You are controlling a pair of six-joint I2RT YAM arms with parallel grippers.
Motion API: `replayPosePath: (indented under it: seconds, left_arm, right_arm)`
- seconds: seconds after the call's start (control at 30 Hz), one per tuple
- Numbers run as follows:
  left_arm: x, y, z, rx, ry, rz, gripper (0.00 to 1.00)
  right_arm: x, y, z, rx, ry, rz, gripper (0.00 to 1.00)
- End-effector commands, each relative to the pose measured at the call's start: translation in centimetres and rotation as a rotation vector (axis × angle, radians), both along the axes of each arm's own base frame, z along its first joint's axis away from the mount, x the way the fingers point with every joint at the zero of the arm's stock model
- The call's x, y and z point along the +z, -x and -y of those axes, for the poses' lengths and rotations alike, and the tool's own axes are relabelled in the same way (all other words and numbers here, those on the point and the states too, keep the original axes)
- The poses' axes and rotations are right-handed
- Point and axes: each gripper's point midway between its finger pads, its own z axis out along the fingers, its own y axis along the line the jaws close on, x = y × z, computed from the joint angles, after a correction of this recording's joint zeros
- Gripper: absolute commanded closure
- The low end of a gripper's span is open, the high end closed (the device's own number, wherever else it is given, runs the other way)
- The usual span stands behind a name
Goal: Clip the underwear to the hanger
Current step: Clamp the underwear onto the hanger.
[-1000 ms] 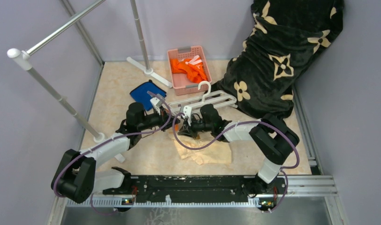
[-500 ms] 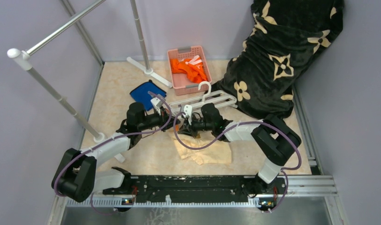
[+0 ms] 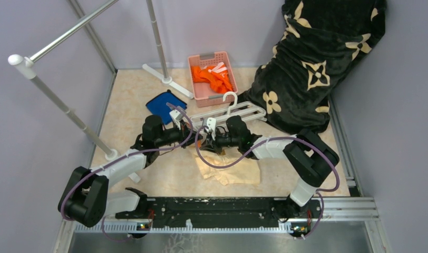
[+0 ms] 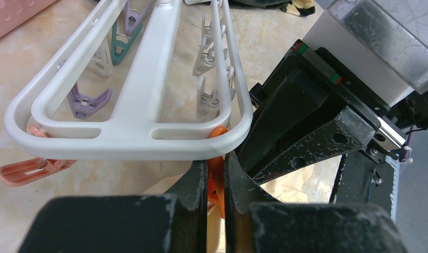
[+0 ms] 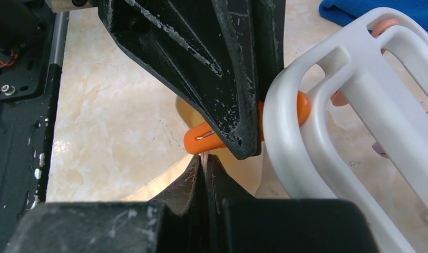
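Near the middle of the table point(image 3: 127, 105), the left gripper point(image 4: 215, 166) is clenching an orange clip point(image 4: 217, 184) at the hanger point(image 4: 133, 134) end, while the right gripper point(image 5: 205, 161) is pinching the underwear point(image 3: 230, 171), draping toward the near edge.

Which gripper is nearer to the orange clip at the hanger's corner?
Left. The left gripper is clamped on the orange clip; the right gripper is shut close beside it.
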Motion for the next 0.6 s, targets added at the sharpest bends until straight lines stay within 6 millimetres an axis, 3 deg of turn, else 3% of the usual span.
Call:
replayPosePath:
  seconds: [0.0, 0.57]
  left_arm:
    - [2.0, -0.5, 0.7, -0.032, 0.026, 0.065, 1.0]
    - [1.7, -0.7, 0.4, -0.019, 0.001, 0.073, 1.0]
  right_arm:
    - [3.7, -1.7, -1.1, -0.006, -0.074, 0.091, 1.0]
    - [4.9, -1.6, -0.4, -0.013, -0.097, 0.105, 1.0]
